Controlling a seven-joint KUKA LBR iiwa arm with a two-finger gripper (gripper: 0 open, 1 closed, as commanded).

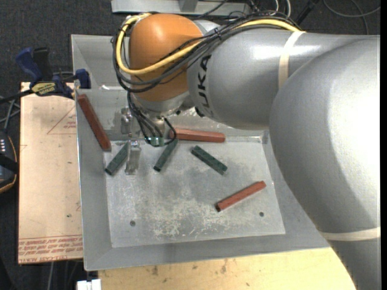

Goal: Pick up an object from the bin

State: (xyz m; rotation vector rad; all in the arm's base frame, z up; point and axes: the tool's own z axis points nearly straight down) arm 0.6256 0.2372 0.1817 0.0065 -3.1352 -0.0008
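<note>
The claw (133,153) hangs low in the bin (181,228), between a dark green bar (117,160) and a second green bar (164,156). Whether it is open or closed cannot be told.

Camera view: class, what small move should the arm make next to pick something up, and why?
Probably a slight shift towards the left green bar, then down. The gripper sits low between two slanted bars, with the right green bar on its other side, and neither looks centred under it.

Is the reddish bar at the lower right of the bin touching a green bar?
No, the reddish bar lies alone on the bare bin floor, clearly apart from the nearest green bar.
</note>
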